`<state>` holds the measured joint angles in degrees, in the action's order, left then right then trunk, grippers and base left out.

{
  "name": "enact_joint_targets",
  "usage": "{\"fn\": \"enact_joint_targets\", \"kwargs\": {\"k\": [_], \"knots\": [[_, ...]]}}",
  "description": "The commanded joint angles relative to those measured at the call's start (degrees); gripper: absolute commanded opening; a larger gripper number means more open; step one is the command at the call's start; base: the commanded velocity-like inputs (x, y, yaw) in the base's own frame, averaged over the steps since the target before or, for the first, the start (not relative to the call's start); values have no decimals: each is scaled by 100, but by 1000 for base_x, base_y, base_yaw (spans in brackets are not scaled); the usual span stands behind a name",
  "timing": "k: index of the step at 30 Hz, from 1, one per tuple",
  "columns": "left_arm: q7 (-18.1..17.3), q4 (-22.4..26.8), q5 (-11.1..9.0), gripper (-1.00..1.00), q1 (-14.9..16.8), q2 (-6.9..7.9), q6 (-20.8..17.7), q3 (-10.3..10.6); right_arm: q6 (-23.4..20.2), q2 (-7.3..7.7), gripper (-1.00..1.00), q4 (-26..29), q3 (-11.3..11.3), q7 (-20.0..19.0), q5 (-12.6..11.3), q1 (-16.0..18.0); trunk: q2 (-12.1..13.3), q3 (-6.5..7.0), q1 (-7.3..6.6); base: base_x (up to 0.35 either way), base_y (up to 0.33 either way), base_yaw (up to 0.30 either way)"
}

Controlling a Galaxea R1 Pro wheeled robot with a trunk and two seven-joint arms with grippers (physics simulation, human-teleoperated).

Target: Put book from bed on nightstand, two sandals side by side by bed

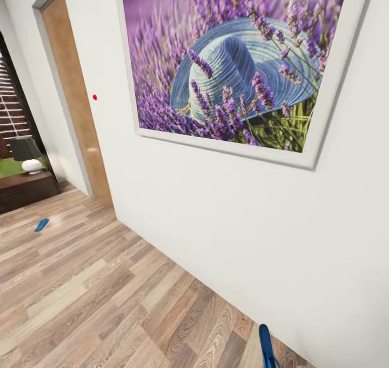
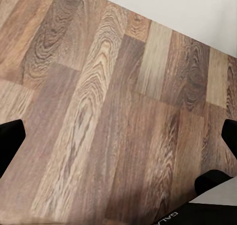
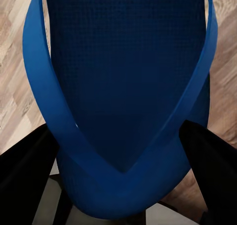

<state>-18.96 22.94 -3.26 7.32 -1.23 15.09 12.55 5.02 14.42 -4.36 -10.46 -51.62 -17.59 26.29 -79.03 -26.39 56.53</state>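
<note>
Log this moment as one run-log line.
phase: carrying | right gripper: shut on sandal | left gripper: open | other sandal: on floor

We face a white wall hung with a framed lavender picture; wood-plank floor runs toward a wooden door and a dark cabinet.

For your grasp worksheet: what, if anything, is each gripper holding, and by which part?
The right gripper holds a blue sandal, its fingers clamping the end where the straps meet. The left gripper is open over bare floor.
</note>
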Motion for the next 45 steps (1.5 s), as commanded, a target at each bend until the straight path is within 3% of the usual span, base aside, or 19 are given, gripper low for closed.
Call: {"fn": "enact_joint_targets", "kwargs": {"k": [1, 45], "knots": [[-3, -9, -34, 100, 7, 3, 21, 30, 52, -1, -100, -21, -44, -23, -40, 8, -4, -6, 0, 0, 0, 293], [-3, -9, -34, 100, 7, 1, 21, 32, 60, -1, -100, -21, -44, -23, -37, 8, -4, -6, 0, 0, 0, 294]]}}
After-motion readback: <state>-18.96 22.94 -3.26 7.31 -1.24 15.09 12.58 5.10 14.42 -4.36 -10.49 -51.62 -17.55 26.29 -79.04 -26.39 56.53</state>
